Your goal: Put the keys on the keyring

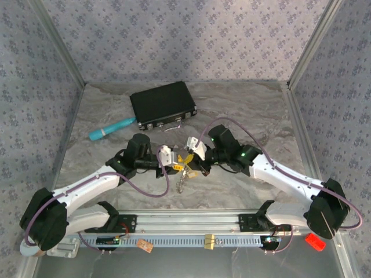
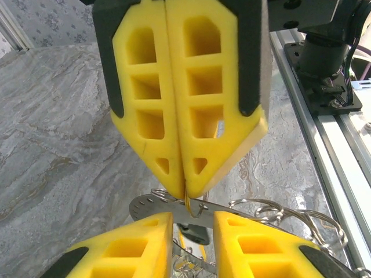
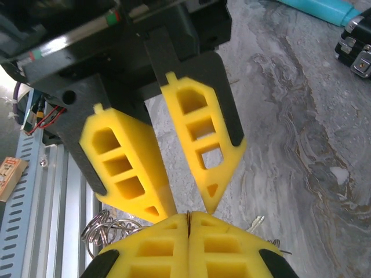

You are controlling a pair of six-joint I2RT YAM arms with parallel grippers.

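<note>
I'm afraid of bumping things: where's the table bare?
Bare: between black case and right wall; between teal tube and left wall. Crowded: the centre, where left end effector and right end effector meet over the keys.

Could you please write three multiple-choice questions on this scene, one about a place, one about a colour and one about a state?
1. Where does the black case lie?
A. at the far end of the table
B. at the near edge, between the arm bases
C. in the near right corner

2. What colour is the tube lying left of the case?
A. red
B. turquoise
C. white

3. How does the right gripper stand?
A. open wide
B. shut, its fingers pressed together
C. clamped round the case

Answers:
1 A: the top view shows the case close to the back wall.
2 B: the tube is plainly turquoise against the grey surface.
3 B: in the left wrist view its yellow fingers meet along one seam.
</note>
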